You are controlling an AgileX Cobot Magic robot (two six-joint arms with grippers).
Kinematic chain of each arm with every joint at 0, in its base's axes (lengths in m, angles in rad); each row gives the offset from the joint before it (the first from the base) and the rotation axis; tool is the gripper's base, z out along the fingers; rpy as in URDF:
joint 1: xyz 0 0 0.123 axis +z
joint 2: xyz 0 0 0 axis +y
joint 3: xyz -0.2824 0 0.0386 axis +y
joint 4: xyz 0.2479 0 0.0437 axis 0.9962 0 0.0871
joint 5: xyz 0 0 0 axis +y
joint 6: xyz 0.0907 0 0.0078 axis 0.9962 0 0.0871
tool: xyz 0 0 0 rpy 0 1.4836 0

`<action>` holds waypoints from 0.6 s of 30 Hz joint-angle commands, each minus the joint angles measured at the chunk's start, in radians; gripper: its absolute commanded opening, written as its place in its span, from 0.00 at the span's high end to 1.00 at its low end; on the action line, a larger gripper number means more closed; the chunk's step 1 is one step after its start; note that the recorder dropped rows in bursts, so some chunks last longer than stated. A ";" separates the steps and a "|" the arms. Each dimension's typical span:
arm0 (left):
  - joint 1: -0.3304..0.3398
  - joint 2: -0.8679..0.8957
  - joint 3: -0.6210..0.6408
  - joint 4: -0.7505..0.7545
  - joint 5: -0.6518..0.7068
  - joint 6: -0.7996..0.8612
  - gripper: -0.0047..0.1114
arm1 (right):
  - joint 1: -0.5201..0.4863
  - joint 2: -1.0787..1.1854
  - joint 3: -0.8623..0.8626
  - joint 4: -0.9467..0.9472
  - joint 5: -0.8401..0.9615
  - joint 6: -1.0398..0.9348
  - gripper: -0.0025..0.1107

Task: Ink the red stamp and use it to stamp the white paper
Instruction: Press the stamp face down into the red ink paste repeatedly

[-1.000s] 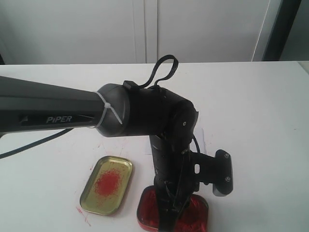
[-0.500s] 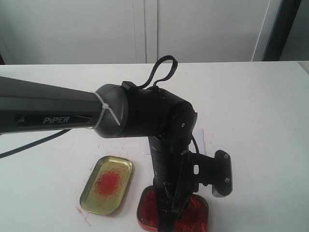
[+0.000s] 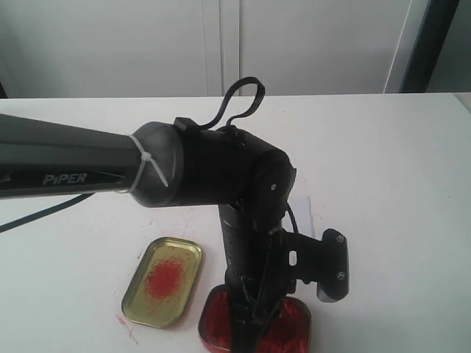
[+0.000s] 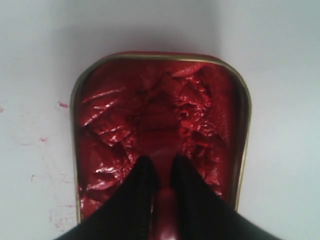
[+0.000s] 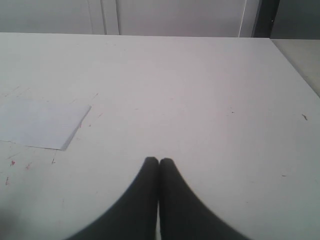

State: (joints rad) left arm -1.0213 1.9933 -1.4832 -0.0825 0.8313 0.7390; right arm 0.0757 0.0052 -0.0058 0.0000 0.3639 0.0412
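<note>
Tins sit low in the exterior view on the white table (image 3: 390,162): at left the gold tin (image 3: 163,282) with a red smear, and just beside it to the right the paste tin (image 3: 291,329), full of glossy red ink. Over that paste we see the left gripper (image 4: 161,165), its jaws closed on the red stamp (image 4: 163,220), of which only a smooth red strip shows between the black fingers (image 4: 142,185) (whether its base touches the paste is hidden). We judge the stamp light and rigid but slick once inked, so the hold belongs on the narrow handle, with the base left clear. On the right arm's side, the white paper (image 5: 40,122) lies flat on the table, well apart from the right gripper (image 5: 159,165), whose jaws are pressed together on nothing. We expect so thin a sheet to lift with a sticky stamp
</note>
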 commanded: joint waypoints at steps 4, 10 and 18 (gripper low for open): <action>-0.002 -0.051 0.004 -0.006 0.022 -0.012 0.96 | -0.007 -0.005 0.006 0.000 -0.015 0.000 0.98; -0.010 -0.051 0.004 0.036 0.022 -0.080 0.96 | -0.007 -0.005 0.006 0.000 -0.015 0.000 0.98; -0.028 -0.051 0.004 0.062 0.008 -0.120 0.96 | -0.007 -0.005 0.006 0.000 -0.015 0.000 0.98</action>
State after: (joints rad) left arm -1.0290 1.9624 -1.4832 -0.0281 0.8278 0.6366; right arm 0.0757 0.0052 -0.0058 0.0000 0.3639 0.0412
